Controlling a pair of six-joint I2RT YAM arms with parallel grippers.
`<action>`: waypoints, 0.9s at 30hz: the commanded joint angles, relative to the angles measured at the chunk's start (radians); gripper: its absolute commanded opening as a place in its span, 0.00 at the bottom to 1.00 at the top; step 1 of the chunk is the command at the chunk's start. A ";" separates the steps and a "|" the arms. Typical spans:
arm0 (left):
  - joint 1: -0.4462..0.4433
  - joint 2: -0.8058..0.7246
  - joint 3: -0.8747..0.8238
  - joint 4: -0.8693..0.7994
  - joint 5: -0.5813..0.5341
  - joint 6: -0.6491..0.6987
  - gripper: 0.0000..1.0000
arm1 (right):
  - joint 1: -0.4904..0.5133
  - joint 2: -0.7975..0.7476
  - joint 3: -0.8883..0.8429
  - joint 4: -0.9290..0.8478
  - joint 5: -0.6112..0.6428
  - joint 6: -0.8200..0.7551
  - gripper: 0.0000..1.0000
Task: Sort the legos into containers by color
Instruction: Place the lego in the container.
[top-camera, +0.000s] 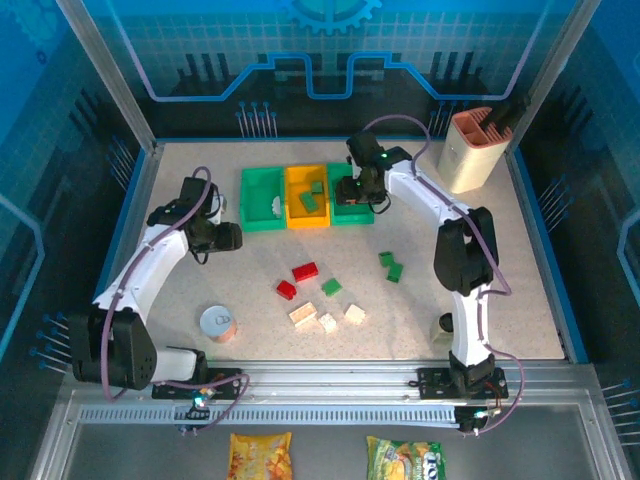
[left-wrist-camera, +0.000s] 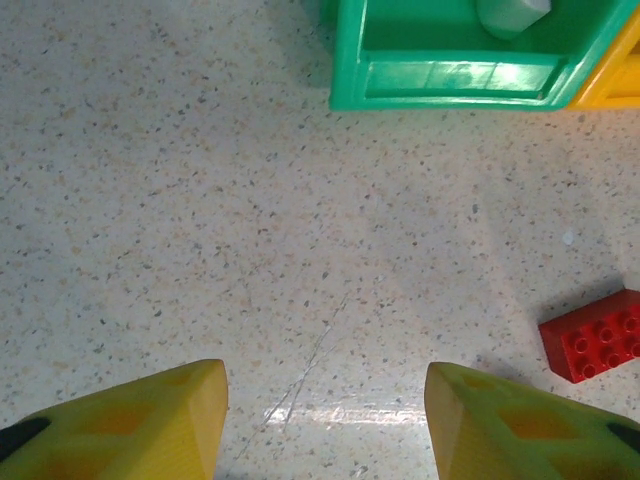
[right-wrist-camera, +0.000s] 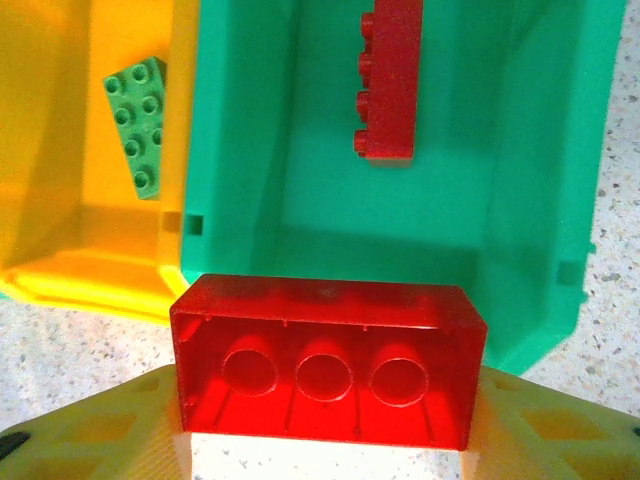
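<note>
- Left gripper (left-wrist-camera: 322, 400) hangs with fingers spread and empty over the bare table (left-wrist-camera: 150, 200), near the left green bin (left-wrist-camera: 450, 80).
- Cream bricks (top-camera: 303, 314), red bricks (top-camera: 305, 270) and green bricks (top-camera: 391, 265) lie loose mid-table, toward the near edge.
- Right gripper (right-wrist-camera: 325, 440) clamps a red brick (right-wrist-camera: 325, 365) above the right green bin (right-wrist-camera: 540, 200) near the far edge; a second red brick (right-wrist-camera: 388, 80) lies inside.
- Two green bricks lie in the yellow bin (right-wrist-camera: 60, 150).

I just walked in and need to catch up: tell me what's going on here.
It is a color sort, partway done. The right hand holds a red brick over the right green bin, where another red brick lies. The yellow bin holds green bricks. The left hand is open and empty over bare table near the left green bin. Loose bricks in red, green and cream lie unsorted.
</note>
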 joint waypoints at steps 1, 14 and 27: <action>0.010 -0.039 -0.026 0.051 0.064 0.008 0.56 | 0.010 0.059 0.049 -0.050 -0.002 0.017 0.61; 0.008 -0.069 -0.037 0.083 0.078 0.021 0.56 | -0.001 0.163 0.114 -0.055 0.001 0.029 0.64; -0.007 -0.037 -0.025 0.075 0.120 0.015 0.57 | 0.000 0.082 0.072 -0.058 0.012 0.030 0.72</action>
